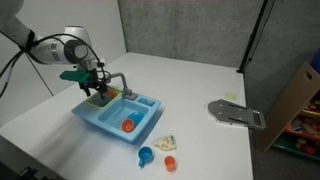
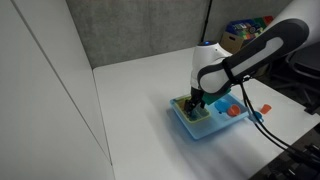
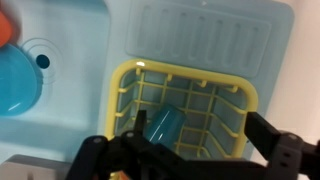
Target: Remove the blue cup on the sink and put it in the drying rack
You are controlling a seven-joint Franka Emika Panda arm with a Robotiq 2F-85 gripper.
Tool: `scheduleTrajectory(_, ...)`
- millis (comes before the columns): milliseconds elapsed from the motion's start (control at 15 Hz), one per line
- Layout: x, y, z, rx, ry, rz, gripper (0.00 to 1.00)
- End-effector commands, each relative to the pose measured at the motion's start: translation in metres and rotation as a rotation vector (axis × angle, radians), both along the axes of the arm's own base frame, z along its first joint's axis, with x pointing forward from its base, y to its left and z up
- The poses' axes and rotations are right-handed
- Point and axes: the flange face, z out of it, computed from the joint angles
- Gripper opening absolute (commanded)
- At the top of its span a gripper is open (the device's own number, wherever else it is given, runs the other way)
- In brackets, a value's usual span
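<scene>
Yellow-green plastic is filling the centre of the wrist view: you are looking straight down into the drying rack (image 3: 118,100), which is sitting on the light blue toy sink (image 3: 70,115) just below its ribbed draining board (image 3: 210,38). The blue cup (image 3: 160,126) is lying tilted inside the rack, resting across the bars rather than standing upright, so the rack walls are keeping it from rolling out. The gripper (image 3: 195,150) is hovering directly over the rack with its fingers (image 3: 272,145) spread wide, one on each side of the cup. Neither appears to be pressing on it, although one finger is overlapping the cup's edge in this view, so light contact cannot be excluded. In an exterior view, the arm is reaching down beside the grey faucet (image 1: 118,80), and an orange-red toy (image 1: 128,125) is occupying the basin, well apart from the rack. Judging from this layout, you are finishing the placement. The next move is likely calling for a straight vertical lift, fingers kept apart, so that nothing is catching the cup or the rack rim.
</scene>
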Motion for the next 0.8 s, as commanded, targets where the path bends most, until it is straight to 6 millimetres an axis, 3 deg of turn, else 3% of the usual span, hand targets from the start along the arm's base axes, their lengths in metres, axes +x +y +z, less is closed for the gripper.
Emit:
scheduleTrajectory(0, -0.019, 0.003, 0.03, -0.023, 0.024, 0.011, 1.0)
scheduleTrajectory(400, -0.048, -0.001, 0.063, -0.036, 0.069, 0.019, 1.0)
scheduleTrajectory(733, -0.07, -0.026, 0.09, -0.032, 0.09, -0.039, 1.0)
